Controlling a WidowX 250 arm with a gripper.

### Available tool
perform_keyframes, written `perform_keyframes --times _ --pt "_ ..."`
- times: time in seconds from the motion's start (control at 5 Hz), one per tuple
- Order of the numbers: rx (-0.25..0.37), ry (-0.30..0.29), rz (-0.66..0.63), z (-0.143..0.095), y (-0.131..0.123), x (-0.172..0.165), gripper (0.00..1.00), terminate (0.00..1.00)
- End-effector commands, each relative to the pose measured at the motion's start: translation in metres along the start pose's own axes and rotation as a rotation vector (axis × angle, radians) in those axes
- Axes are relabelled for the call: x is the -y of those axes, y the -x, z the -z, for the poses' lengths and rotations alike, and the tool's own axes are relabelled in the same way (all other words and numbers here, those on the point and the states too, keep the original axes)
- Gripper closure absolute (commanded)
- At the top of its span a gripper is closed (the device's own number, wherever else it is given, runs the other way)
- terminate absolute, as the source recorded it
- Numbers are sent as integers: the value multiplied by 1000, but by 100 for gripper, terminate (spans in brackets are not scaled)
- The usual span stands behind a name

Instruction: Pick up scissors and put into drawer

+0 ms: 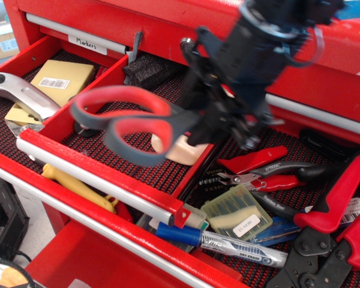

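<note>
The scissors (127,120), with thick red-orange and dark grey loop handles, hang in the air over the drawer's right compartment, handles pointing left. Their blades are hidden inside my gripper (199,123), which is shut on them. The black arm reaches in from the upper right. The drawer (102,175) is open: red metal, silver front pull bar, black-red mesh liner (117,151). Its red partition wall (60,117) lies just left of the scissor handles.
A glue bottle (175,150) lies in the drawer, mostly hidden behind the gripper, with black foam (147,67) further back. The left compartment holds a yellow pad (59,81) and a silver tool (21,93). The lower drawer holds red pliers (258,161), a marker (240,246) and a yellow-handled tool (78,186).
</note>
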State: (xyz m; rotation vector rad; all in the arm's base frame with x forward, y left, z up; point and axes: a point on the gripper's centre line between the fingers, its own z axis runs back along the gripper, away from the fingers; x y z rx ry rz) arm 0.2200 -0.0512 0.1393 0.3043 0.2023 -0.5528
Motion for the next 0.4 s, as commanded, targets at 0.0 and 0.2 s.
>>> perform_keyframes --times 0.0,0.2 --pt "159 -78 32 12 19 -40 100 0" --pt "239 -130 79 24 25 -59 100 100"
